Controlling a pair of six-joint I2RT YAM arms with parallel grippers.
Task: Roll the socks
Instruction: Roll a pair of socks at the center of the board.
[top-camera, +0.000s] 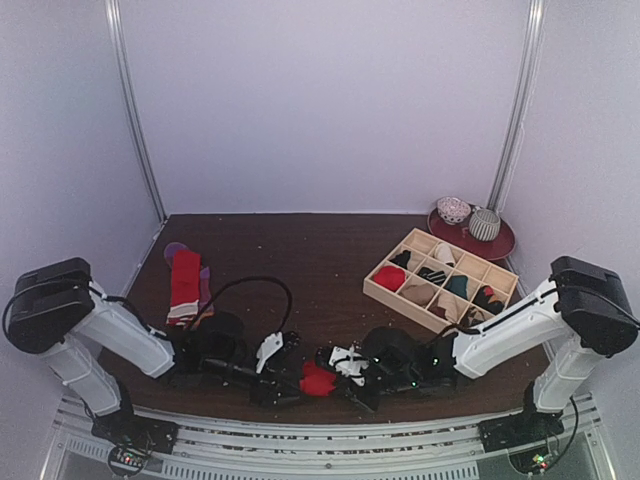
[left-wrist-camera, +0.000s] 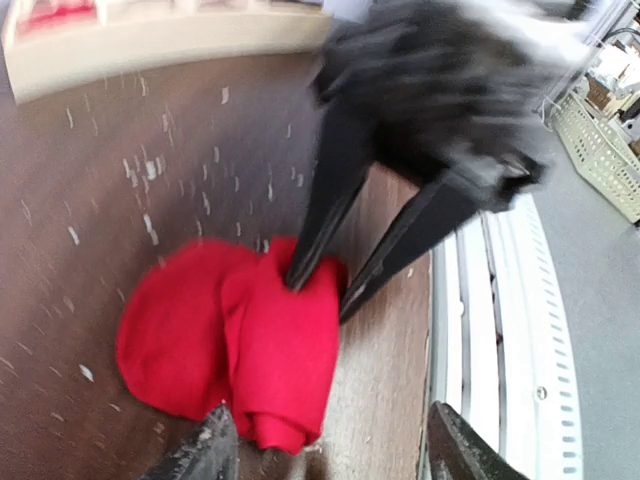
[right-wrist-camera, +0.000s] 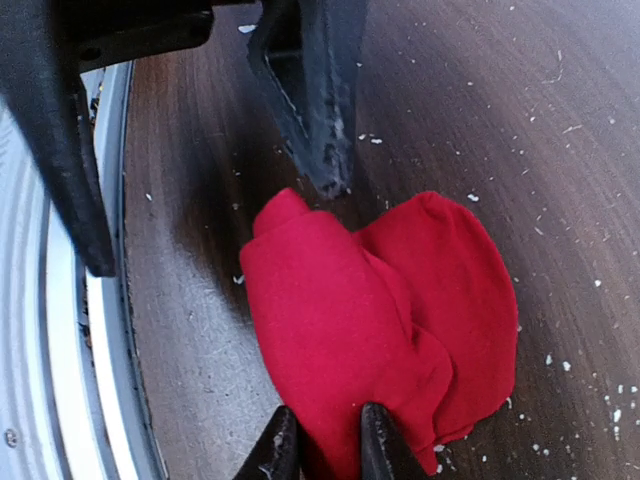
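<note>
You've got both arms folded low, elbows up at the outer sides, forearms running inward along the near edge of the table (top-camera: 300, 255). The two wrists face each other head-on across one red sock (top-camera: 318, 380).

Left gripper (left-wrist-camera: 335, 450): fingers spread wide. One tip is against the sock's edge, the other is out over bare wood by the table's metal rail. It's clamping nothing. The right wrist view agrees: one left finger tip sits at the sock's top fold and its mate is well off to the side.

Right gripper (right-wrist-camera: 322, 452): fingers drawn narrow, with a fold of red fabric pinched between them at the sock's near edge. It comes in at a shallow angle, tips down on the cloth.

The red sock is bunched into a loose, part-folded lump, flat on the table just inside the front edge, between the two grippers.

Spare socks (top-camera: 185, 285), red over purple, lie in a stack at far left, well apart from the grippers. The wooden grid tray (top-camera: 400, 300) sits right of centre, compartments partly filled. Behind it is a red plate (top-camera: 505, 245) carrying two bowls.
</note>
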